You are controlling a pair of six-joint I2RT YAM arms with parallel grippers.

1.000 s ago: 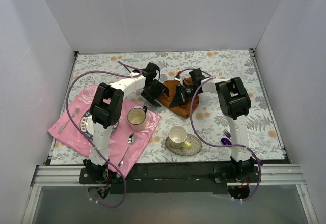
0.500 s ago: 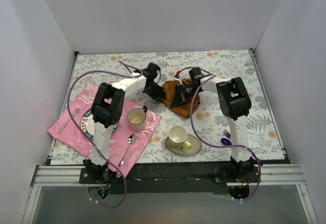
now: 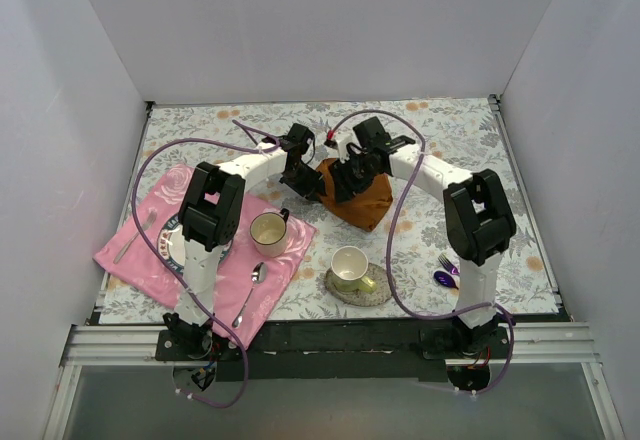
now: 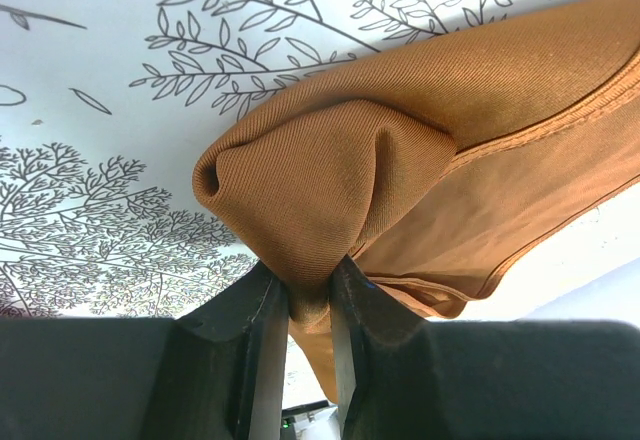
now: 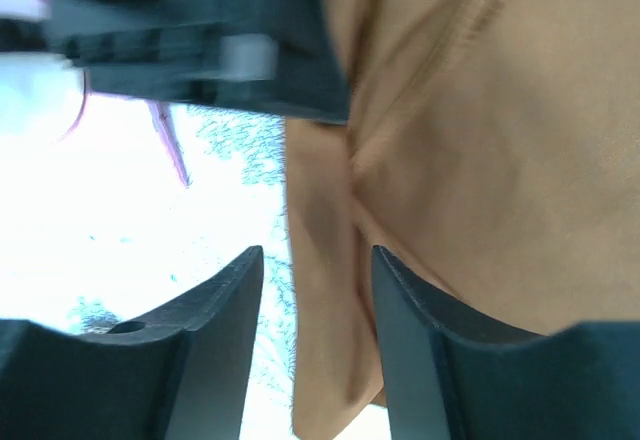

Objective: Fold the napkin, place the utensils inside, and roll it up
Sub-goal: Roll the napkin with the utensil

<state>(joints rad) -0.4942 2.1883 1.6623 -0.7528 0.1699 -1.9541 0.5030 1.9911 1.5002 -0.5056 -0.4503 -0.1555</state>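
Observation:
The rust-orange napkin [image 3: 365,200] lies bunched at the middle of the table. My left gripper [image 3: 306,182] is at its left edge. In the left wrist view that gripper [image 4: 308,288] is shut on a gathered fold of the napkin [image 4: 400,160], which is down on the patterned table. My right gripper [image 3: 345,177] hangs over the napkin's upper left part. In the right wrist view its jaws [image 5: 318,260] stand open, with a hanging fold of napkin [image 5: 480,160] between them, touching neither finger. The utensils, a purple fork [image 3: 445,262] and a dark spoon [image 3: 442,279], lie by the right arm's base.
A pink cloth [image 3: 140,255] at the left carries a plate [image 3: 172,245], a cream mug [image 3: 268,230] and a silver spoon [image 3: 250,290]. A second cup on a saucer [image 3: 350,268] stands near the front, below the napkin. White walls close in three sides.
My left gripper has shut on the napkin's fold. My right gripper has opened and let go of the cloth, and the right arm has risen a little.

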